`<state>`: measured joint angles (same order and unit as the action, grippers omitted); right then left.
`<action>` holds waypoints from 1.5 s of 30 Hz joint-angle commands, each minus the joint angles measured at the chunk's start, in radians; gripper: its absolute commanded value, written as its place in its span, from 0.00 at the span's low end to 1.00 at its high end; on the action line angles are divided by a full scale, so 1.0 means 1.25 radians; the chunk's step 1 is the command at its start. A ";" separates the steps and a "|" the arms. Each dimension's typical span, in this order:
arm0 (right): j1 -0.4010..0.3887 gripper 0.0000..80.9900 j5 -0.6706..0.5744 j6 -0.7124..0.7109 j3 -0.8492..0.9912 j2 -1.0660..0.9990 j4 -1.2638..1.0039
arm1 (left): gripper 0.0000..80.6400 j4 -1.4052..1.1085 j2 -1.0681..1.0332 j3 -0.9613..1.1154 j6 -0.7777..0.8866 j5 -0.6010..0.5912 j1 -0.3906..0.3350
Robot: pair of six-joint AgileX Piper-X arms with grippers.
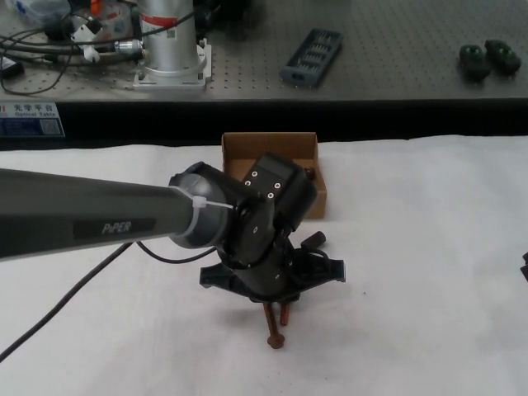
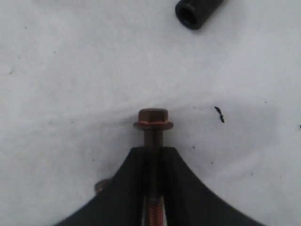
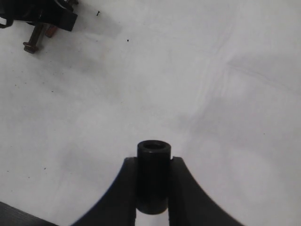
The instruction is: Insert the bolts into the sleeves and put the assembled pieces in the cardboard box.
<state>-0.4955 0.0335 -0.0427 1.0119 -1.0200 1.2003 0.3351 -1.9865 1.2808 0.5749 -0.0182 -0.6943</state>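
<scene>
One bolt [image 2: 153, 125], head outward, left end effector [image 2: 154, 157], sleeve [image 3: 153, 176], right end effector [image 3: 153, 162]

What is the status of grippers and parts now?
Left gripper shut on rusty brown hex-head bolt. Right gripper shut on black cylindrical sleeve. Second black sleeve lies loose nearby.

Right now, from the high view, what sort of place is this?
Probably a robotics lab bench: a perforated metal breadboard behind, tangled cables and a metal column base on it, a white cloth as work surface.
</scene>
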 commanded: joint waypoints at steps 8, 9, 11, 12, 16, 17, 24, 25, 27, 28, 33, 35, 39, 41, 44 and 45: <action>0.006 0.03 -0.011 -0.002 0.001 0.006 -0.001 | 0.01 0.000 -0.007 0.011 0.008 0.008 -0.003; 0.006 0.03 -0.011 -0.002 0.001 0.006 -0.001 | 0.01 0.000 -0.005 0.012 0.008 -0.004 -0.003; 0.006 0.03 -0.011 -0.002 0.001 0.006 -0.001 | 0.01 0.000 0.009 0.011 0.008 -0.016 -0.003; 0.006 0.03 -0.011 -0.002 0.001 0.006 -0.001 | 0.01 0.000 0.019 0.011 0.008 -0.016 -0.003; 0.006 0.03 -0.057 -0.002 0.001 0.003 -0.018 | 0.01 -0.005 0.076 0.011 -0.012 -0.027 0.009; 0.006 0.03 -0.078 -0.002 0.001 0.003 -0.031 | 0.01 -0.013 0.094 0.011 -0.027 -0.040 0.015; 0.003 0.03 -0.166 0.004 0.001 -0.017 -0.103 | 0.01 -0.113 0.224 -0.035 -0.053 -0.160 0.073; 0.003 0.03 -0.183 0.000 0.001 -0.026 -0.108 | 0.01 -0.139 0.246 -0.055 -0.053 -0.176 0.083; 0.003 0.03 -0.228 -0.003 0.001 -0.048 -0.126 | 0.01 -0.191 0.294 -0.101 -0.051 -0.193 0.105; 0.003 0.03 -0.254 -0.003 0.001 -0.061 -0.140 | 0.01 -0.226 0.320 -0.128 -0.048 -0.206 0.117; -0.038 0.03 -0.344 -0.003 0.001 -0.120 -0.254 | 0.01 -0.440 0.431 -0.250 0.019 -0.318 0.185; -0.064 0.03 -0.374 -0.003 0.001 -0.143 -0.313 | 0.01 -0.525 0.472 -0.293 0.058 -0.365 0.216; -0.124 0.03 -0.425 -0.002 0.001 -0.201 -0.454 | 0.01 -0.676 0.530 -0.364 0.169 -0.450 0.275; -0.146 0.03 -0.440 -0.002 0.001 -0.230 -0.518 | 0.01 -0.724 0.554 -0.386 0.209 -0.486 0.301; -0.170 0.03 -0.470 0.001 0.001 -0.276 -0.617 | 0.01 -0.751 0.581 -0.403 0.227 -0.529 0.335; -0.175 0.03 -0.478 0.005 0.001 -0.292 -0.653 | 0.01 -0.747 0.590 -0.404 0.227 -0.543 0.343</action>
<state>-0.7017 -0.5249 -0.0378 1.0119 -1.3565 0.4890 -0.5459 -1.2909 0.7853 0.8211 -0.6267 -0.2976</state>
